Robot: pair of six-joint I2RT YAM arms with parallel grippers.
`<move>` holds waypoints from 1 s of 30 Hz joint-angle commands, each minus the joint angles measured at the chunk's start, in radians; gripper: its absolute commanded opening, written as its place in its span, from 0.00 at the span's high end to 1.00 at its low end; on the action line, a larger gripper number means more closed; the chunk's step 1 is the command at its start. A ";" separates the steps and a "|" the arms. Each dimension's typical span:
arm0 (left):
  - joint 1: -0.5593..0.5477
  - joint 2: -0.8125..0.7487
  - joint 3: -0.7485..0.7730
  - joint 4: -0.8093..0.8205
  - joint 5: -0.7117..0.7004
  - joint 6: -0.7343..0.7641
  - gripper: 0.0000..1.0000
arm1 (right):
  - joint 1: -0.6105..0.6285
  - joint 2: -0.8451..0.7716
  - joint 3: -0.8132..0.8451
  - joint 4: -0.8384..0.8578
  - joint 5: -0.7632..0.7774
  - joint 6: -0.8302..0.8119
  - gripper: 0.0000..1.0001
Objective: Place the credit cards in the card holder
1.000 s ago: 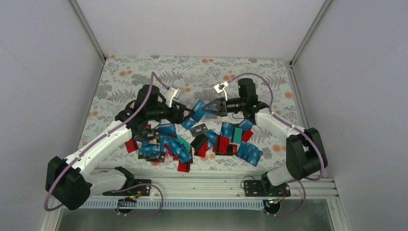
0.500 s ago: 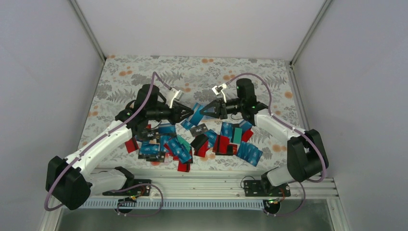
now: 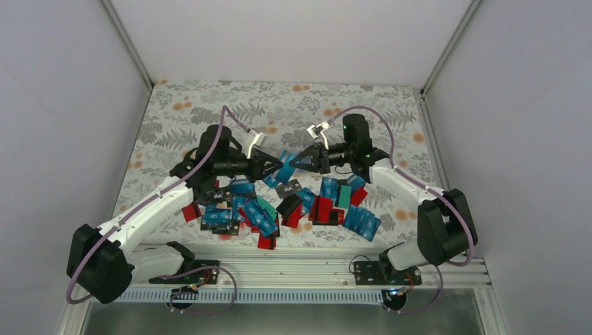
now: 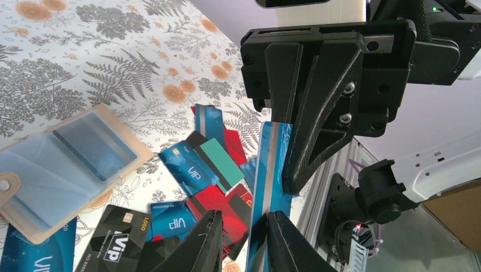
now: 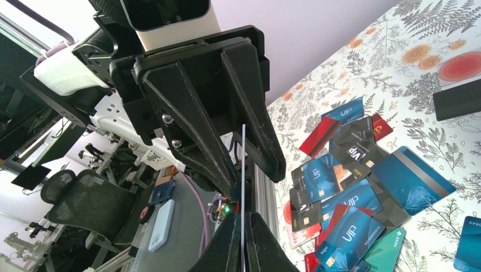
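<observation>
Over the last second the left gripper (image 4: 245,220) and right gripper (image 5: 243,216) have drawn slightly closer above the flowered tablecloth (image 3: 209,105). The heap of loose blue, red and black credit cards (image 3: 279,206) at their 6 o'clock lies unchanged. The right jaws pinch a blue silver-striped card (image 4: 271,170), and the left jaws stand narrowly apart astride it. The flat tan card holder (image 4: 68,170) with its clear window lies on the cloth at that card's 3 o'clock. From above we cannot pick it out, and the held card's lower end is cut off.

Counter (image 3: 391,105) walled in white
It is covered by a fern-and-flower cloth (image 3: 209,105), shut in by plain walls (image 3: 293,35) with metal corner posts (image 3: 127,43), and edged in front by an aluminium rail (image 3: 307,259).
</observation>
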 commanded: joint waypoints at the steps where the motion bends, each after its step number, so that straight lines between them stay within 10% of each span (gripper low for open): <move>1: 0.004 0.004 -0.016 0.052 0.039 -0.008 0.79 | 0.012 -0.031 0.033 0.000 -0.021 -0.022 0.96; 8: 0.003 0.002 -0.033 0.086 0.016 -0.043 0.98 | 0.012 -0.021 0.054 -0.038 0.012 -0.023 0.94; 14: 0.003 0.004 -0.039 0.144 -0.085 -0.142 0.98 | 0.011 -0.021 0.048 -0.043 0.124 0.007 0.46; 30: 0.004 0.016 -0.063 0.333 -0.118 -0.299 0.98 | 0.012 -0.015 -0.035 0.211 0.174 0.251 0.65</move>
